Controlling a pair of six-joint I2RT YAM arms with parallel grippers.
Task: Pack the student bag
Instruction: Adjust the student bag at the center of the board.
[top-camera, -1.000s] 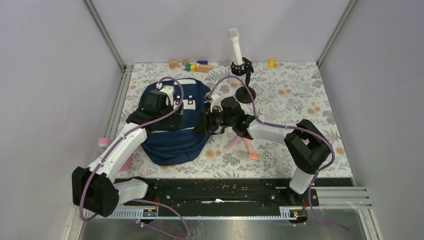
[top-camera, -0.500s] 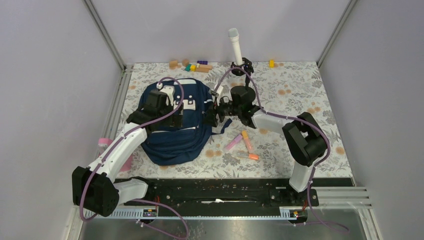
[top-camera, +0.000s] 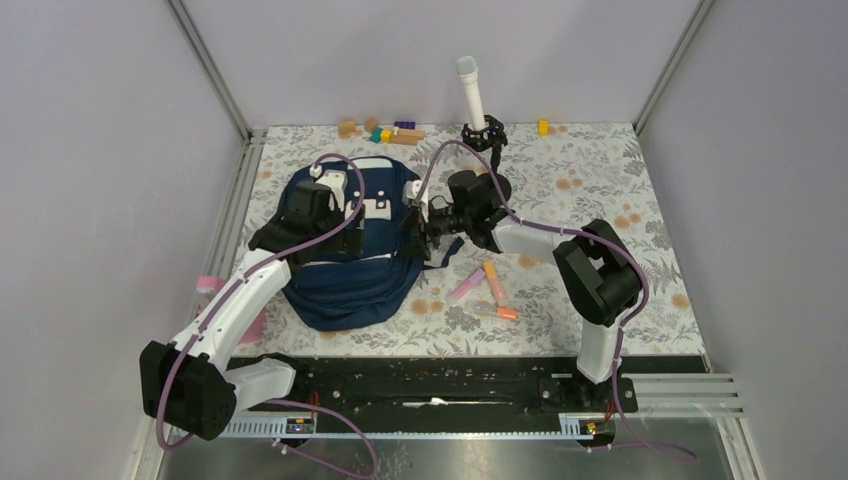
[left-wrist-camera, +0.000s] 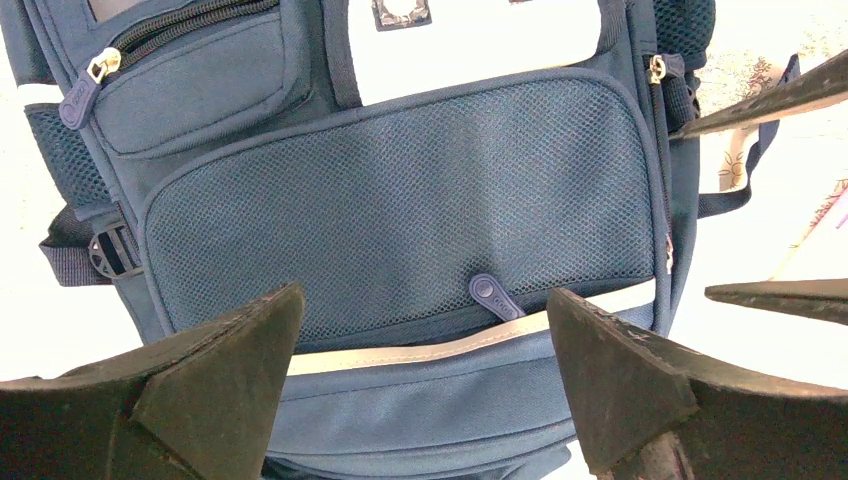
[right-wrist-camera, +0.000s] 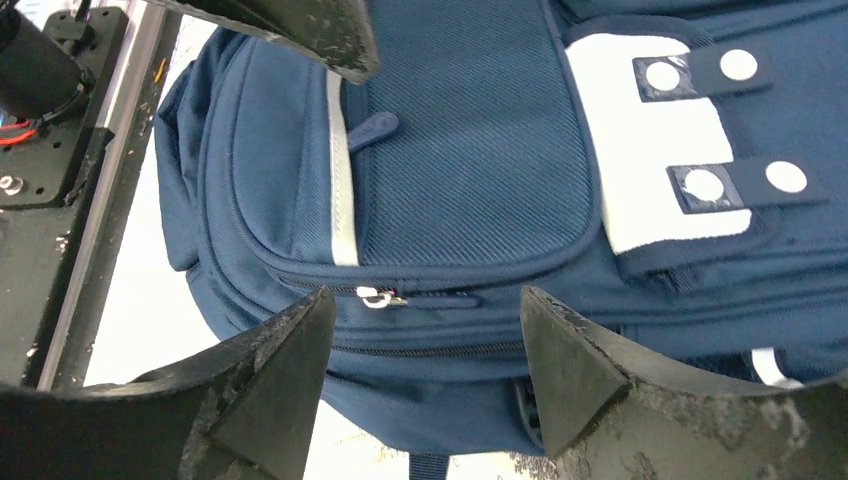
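Both pairs of jaws stand wide apart and hold nothing. The left gripper (left-wrist-camera: 422, 300) hangs just above the bag (top-camera: 345, 285), its fingers either side of the mesh pocket (left-wrist-camera: 400, 200). A dark blue zip pull (left-wrist-camera: 492, 297) lies there against a pale strip (left-wrist-camera: 420, 350). The right gripper (right-wrist-camera: 425, 300) comes in low from the bag's right side, and a zip with a silver pull (right-wrist-camera: 378, 296) runs between its fingers. Whether either gripper touches the fabric cannot be told. Each wrist camera catches the other gripper's fingers at the edge of its view, so the two are near one another over the bag's right half.

Nearest the arm bases, three markers lie on the table (top-camera: 600, 200) just right of the bag: a pink one (top-camera: 467, 285), an orange one (top-camera: 494, 283) beside it, and a third (top-camera: 497, 312) a little nearer. A pink thing (top-camera: 210, 285) sits at the table's left edge, partly hidden by the left arm.

The bag lies flat, front up, left of centre on the floral cover, with its rounded end towards the bases. Farther up its front is a white patch (right-wrist-camera: 650, 170) crossed by two dark tabs with white snaps.

Beyond the right gripper, a black stand (top-camera: 490, 185) holds a white tube (top-camera: 470, 90), tilted a little. Along the far edge lie a cluster of coloured blocks (top-camera: 385, 131) and, well apart to the right, one yellow block (top-camera: 543, 126).
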